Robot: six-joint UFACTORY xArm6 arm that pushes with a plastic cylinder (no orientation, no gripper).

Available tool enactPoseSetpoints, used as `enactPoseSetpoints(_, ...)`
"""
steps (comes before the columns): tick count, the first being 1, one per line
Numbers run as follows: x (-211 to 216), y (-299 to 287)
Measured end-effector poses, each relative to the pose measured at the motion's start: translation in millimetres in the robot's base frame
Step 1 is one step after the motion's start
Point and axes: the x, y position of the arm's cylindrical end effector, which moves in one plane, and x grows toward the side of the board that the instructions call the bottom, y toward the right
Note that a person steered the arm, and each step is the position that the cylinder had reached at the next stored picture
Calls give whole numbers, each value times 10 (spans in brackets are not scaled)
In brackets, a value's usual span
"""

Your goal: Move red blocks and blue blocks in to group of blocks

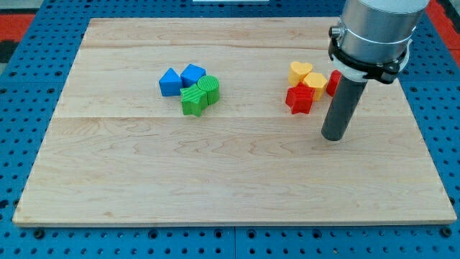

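Observation:
Two blue blocks sit left of centre: a blue triangle block (pixel 169 82) and a blue cube (pixel 192 75), touching each other. A green star block (pixel 192 100) and a green cylinder (pixel 209 89) touch them on the right. At the right, a red star block (pixel 300 99) lies below a yellow heart (pixel 300 72) and a yellow block (pixel 315 84). Another red block (pixel 333 83) is partly hidden behind my rod. My tip (pixel 334 137) rests on the board, right of and below the red star, apart from it.
The wooden board (pixel 230 187) lies on a blue pegboard (pixel 29 72). The arm's grey body (pixel 374 32) hangs over the board's upper right corner.

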Motion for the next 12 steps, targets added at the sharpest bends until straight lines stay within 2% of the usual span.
enactPoseSetpoints(1, 24, 221)
enactPoseSetpoints(2, -22, 687)
enactPoseSetpoints(4, -820, 717)
enactPoseSetpoints(5, -1061, 736)
enactPoseSetpoints(7, -1114, -254)
enactPoseSetpoints(8, -1119, -458)
enactPoseSetpoints(9, -1136, -1017)
enactPoseSetpoints(10, -1223, -1228)
enactPoseSetpoints(12, -1212, 45)
